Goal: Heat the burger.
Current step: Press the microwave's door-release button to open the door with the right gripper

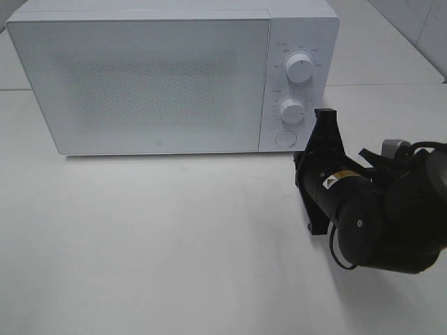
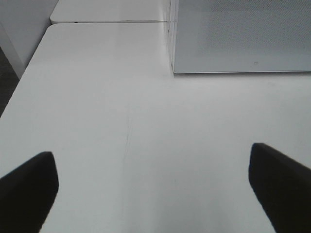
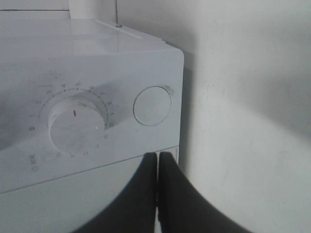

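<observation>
The microwave [image 1: 140, 84] hides its inside behind the closed, speckled door [image 1: 147, 105], and the print around its knobs [image 1: 299, 68] is too small to read from the high view. Beside the microwave's control panel, the right arm [image 1: 377, 216] is cut off by the picture's edge, and its dark bulk covers most of the right hand [image 3: 158, 156], whose closed fingers [image 3: 141, 194] run out of the wrist picture. Of the left hand [image 2: 150, 155], in front of the microwave, only two dark tips set wide apart show, both cut off by the edge, and that view catches just a corner of the door.
</observation>
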